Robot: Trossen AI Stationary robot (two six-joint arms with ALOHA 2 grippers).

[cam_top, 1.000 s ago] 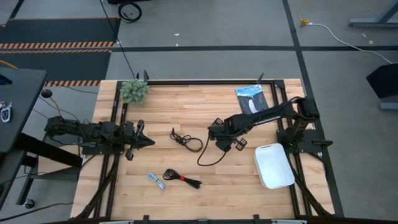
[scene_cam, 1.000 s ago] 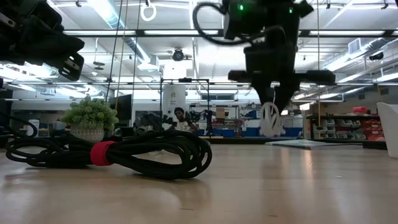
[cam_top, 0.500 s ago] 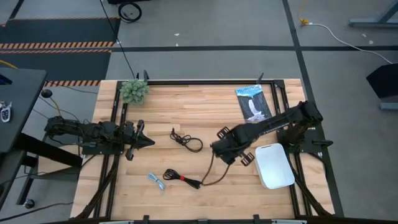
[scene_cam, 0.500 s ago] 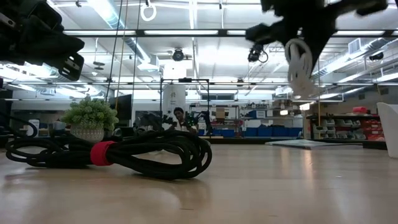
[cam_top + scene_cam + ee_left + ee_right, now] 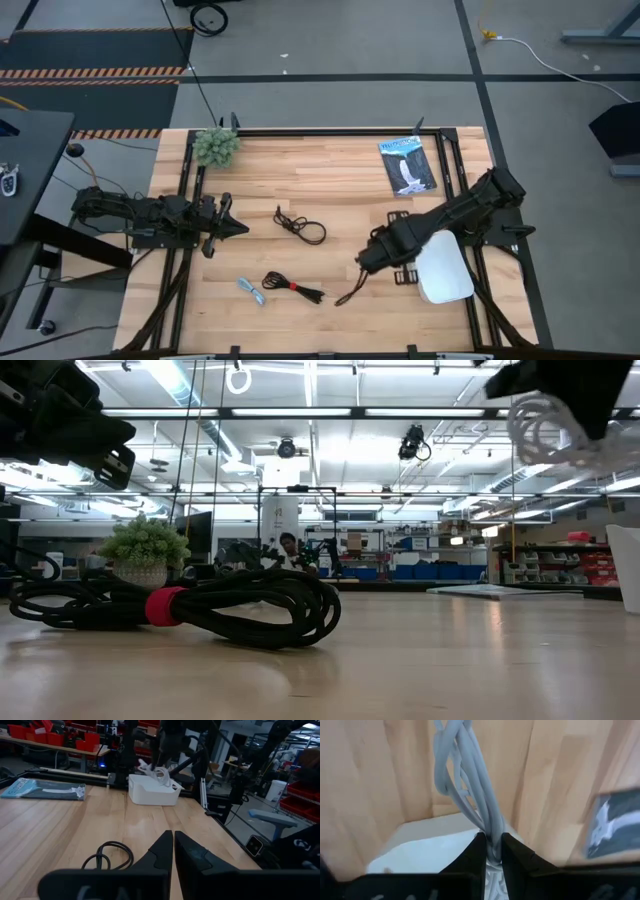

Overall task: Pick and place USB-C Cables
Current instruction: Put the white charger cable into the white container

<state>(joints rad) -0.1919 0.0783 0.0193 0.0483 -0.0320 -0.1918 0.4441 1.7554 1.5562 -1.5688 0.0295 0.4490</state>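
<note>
My right gripper [image 5: 374,260] is shut on the white-grey cable [image 5: 545,426] and holds it in the air beside the white tray [image 5: 445,270]. The black cable [image 5: 303,229] lies flat mid-table. The black cable with the red band [image 5: 292,286] and the pale blue cable [image 5: 252,291] lie near the near edge. The red-banded one [image 5: 180,606] fills the front of the low view. My left gripper [image 5: 236,228] is shut and waits over the table's left side, short of the black cable [image 5: 110,857]. My right gripper pinches several strands of the white-grey cable's coil [image 5: 490,836] between its two fingers [image 5: 476,851], coming from above. The coil is lifted clear of the table and hangs below the fingers as a loose loop [image 5: 540,430], next to the tray [image 5: 432,851].
A dark blue printed packet [image 5: 407,165] lies flat near the far edge on the right. A small green plant [image 5: 215,146] stands at the far left corner. Dark frame rails run along both sides of the table. Bare wood lies between the cables and the tray.
My right gripper has swung from mid-table toward the near edge and the tray, carrying the white-grey cable with it, still shut. In the low view the loop has gone right and upward. The other cables have stayed where they were.
</note>
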